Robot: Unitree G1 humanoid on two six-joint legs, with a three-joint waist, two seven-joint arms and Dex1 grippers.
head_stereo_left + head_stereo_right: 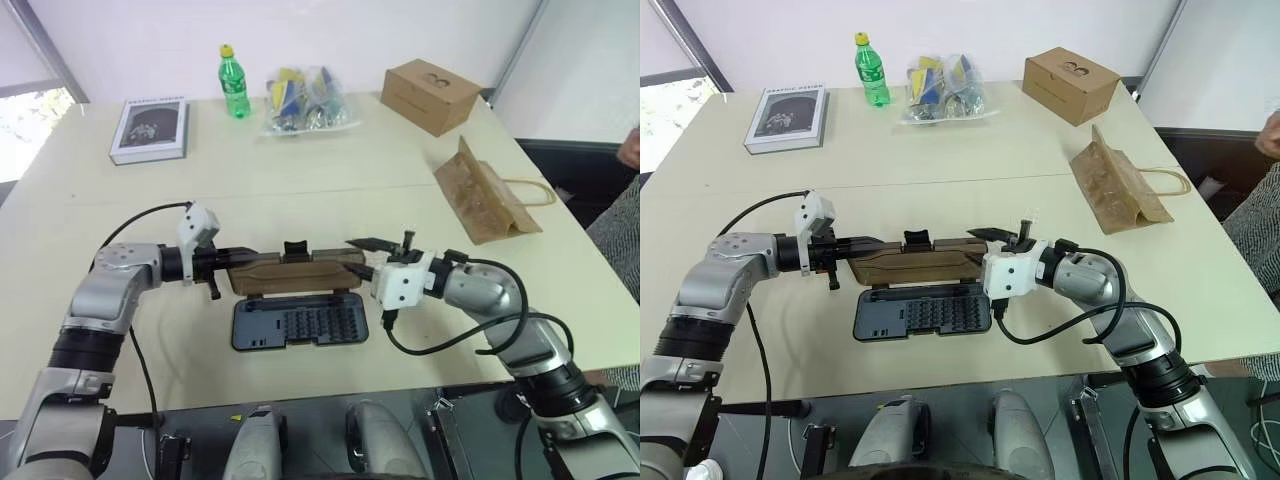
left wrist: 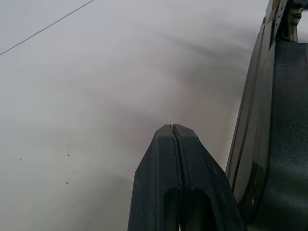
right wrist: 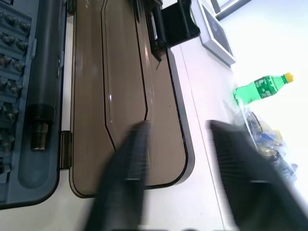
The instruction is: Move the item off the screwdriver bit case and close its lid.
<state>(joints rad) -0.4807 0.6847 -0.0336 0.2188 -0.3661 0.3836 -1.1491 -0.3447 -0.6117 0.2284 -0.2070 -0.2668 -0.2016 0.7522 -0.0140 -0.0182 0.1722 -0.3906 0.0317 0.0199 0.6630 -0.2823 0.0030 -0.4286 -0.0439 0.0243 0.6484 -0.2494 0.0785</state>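
The screwdriver bit case [image 1: 300, 322] lies open near the table's front edge, its rows of bits showing. Its smoky-brown lid [image 1: 295, 273] stands raised on its hinge behind the tray, the dark latch tab [image 1: 295, 248] on top. My left gripper [image 1: 222, 262] is shut with nothing between its fingers [image 2: 163, 159], its tip at the lid's left end. My right gripper [image 1: 362, 257] is open at the lid's right end, and its wrist view shows the lid [image 3: 120, 72] past its spread fingers [image 3: 127, 159]. The item, a brown paper bag [image 1: 480, 195], lies on the table to the right, apart from the case.
Along the table's far side are a grey book [image 1: 150, 128], a green bottle [image 1: 234, 82], a clear bag of packets [image 1: 305, 100] and a cardboard box [image 1: 432, 95]. A person's hand [image 1: 630, 148] shows at the right edge.
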